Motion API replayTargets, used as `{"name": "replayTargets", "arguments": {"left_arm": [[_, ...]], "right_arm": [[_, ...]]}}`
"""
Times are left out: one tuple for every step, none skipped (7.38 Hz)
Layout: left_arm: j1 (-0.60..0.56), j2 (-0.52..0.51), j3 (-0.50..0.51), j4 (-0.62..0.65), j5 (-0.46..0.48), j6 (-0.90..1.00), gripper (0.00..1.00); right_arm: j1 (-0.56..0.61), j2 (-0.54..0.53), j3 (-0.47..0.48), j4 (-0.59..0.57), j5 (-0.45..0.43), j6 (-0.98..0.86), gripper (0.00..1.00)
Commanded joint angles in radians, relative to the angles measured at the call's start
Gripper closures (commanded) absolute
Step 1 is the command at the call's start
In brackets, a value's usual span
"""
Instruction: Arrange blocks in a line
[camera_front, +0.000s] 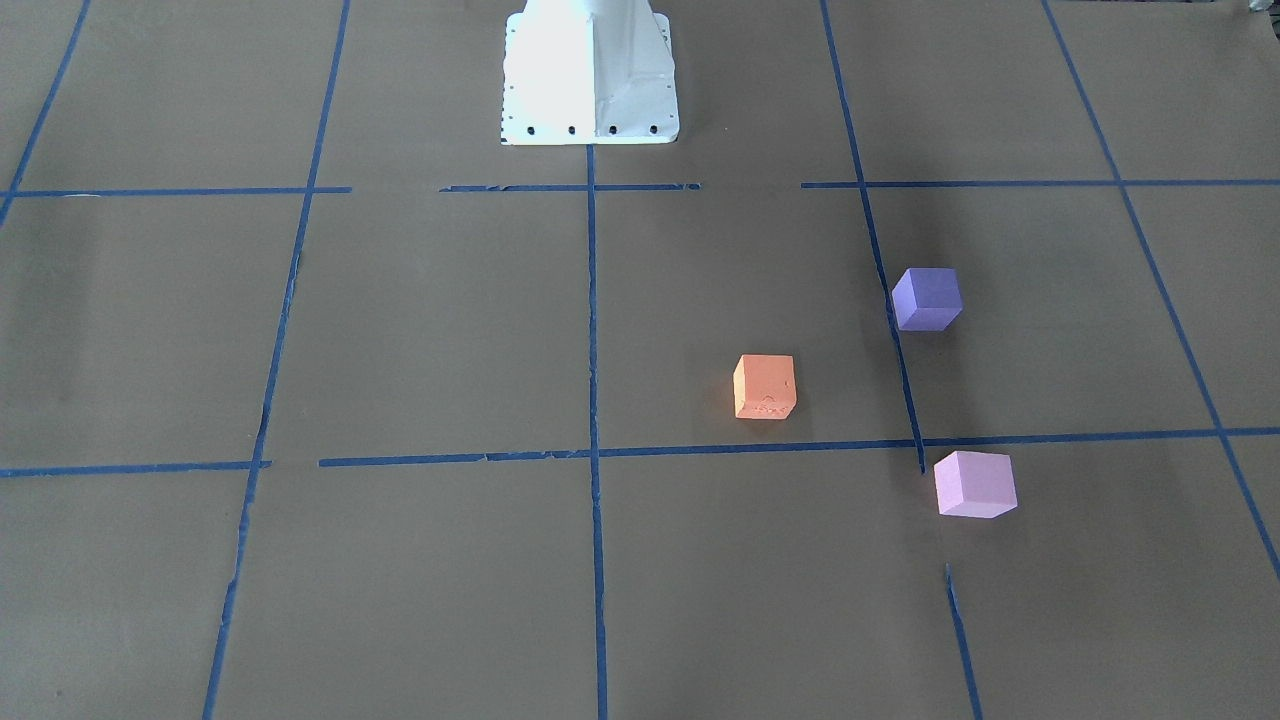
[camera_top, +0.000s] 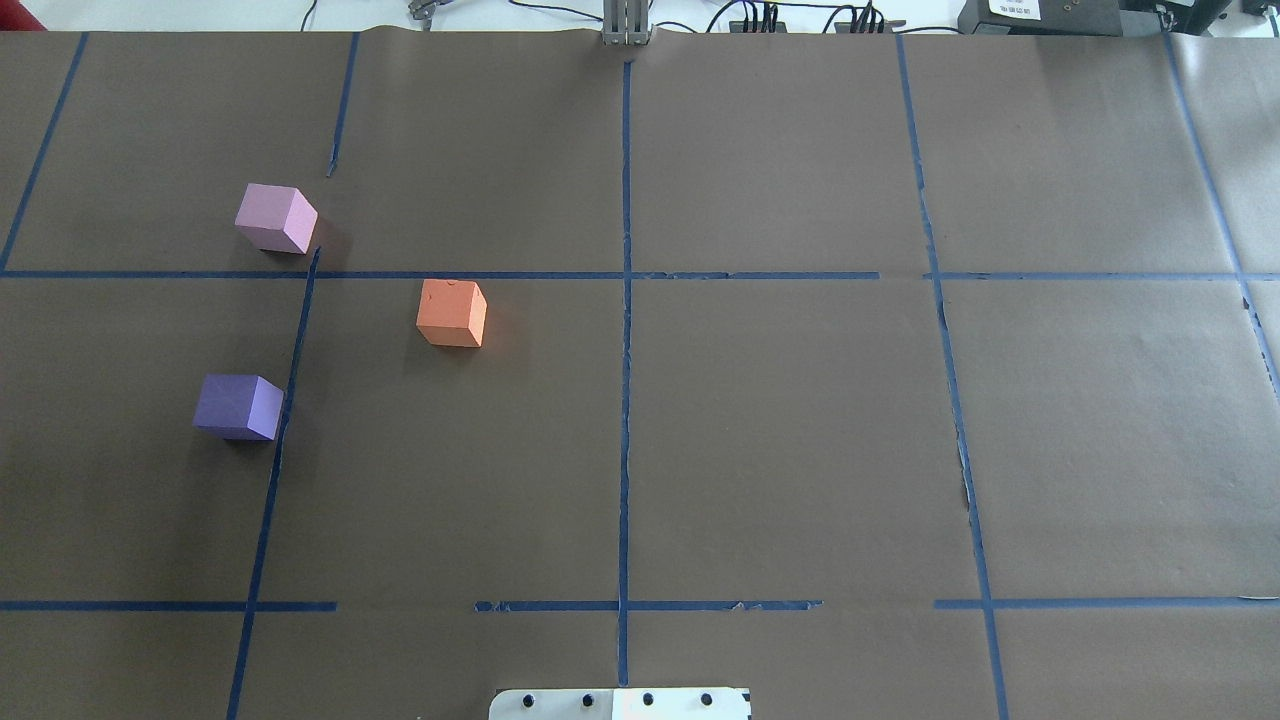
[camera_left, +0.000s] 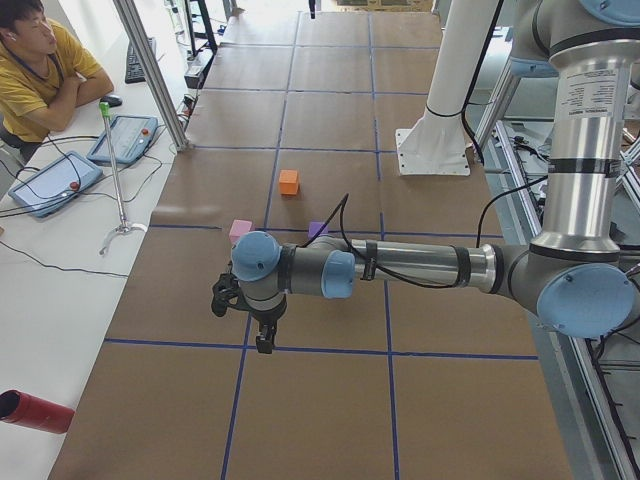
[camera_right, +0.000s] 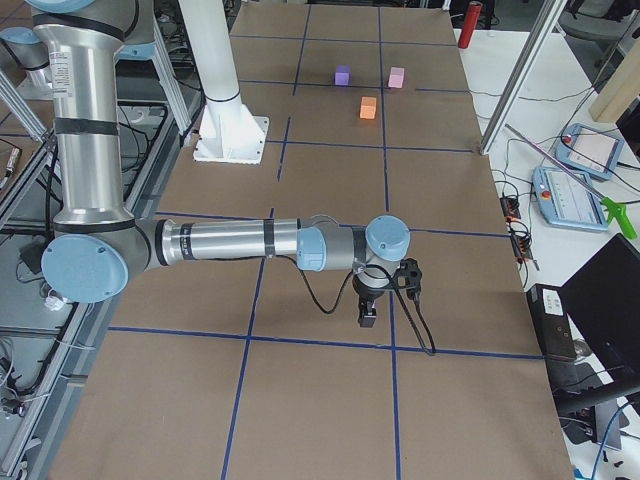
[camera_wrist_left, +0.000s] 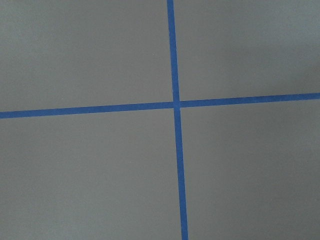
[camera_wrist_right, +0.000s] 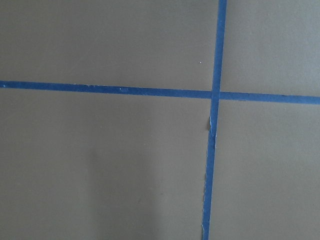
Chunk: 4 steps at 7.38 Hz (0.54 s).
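Three blocks sit apart on the robot's left half of the table (camera_top: 780, 430), not in line: orange block (camera_top: 452, 313) nearest the centre, purple block (camera_top: 238, 407) and pink block (camera_top: 275, 218) just beside a tape line (camera_top: 268, 480). Judged light, soft foam with good friction; grip across two opposite flat faces. As cubes they have no long axis. The orange block is near square to the tape line, the others too. Left gripper (camera_left: 265, 343) and right gripper (camera_right: 367, 318) hang well apart from the blocks; jaw opening cannot be told.

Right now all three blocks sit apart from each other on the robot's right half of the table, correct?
Wrong side: the orange block, purple block and pink block sit on the robot's left half of the table, as the overhead exterior view shows. They do sit apart from each other.
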Motion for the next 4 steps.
{"name": "replayTargets", "arguments": {"left_arm": [[0.0, -0.003, -0.004, 0.0, -0.002, -0.008, 0.0], [0.003, -0.003, 0.011, -0.002, 0.001, -0.003, 0.0], [0.008, -0.023, 0.0, -0.002, 0.001, -0.006, 0.0], [0.011, -0.072, -0.004, -0.002, 0.0, -0.003, 0.0]], "right_arm": [[0.0, 0.0, 0.001, 0.0, 0.0, 0.0, 0.0], [0.0, 0.0, 0.001, 0.0, 0.0, 0.0, 0.0], [0.0, 0.0, 0.0, 0.0, 0.0, 0.0, 0.0], [0.0, 0.0, 0.0, 0.0, 0.0, 0.0, 0.0]]}}
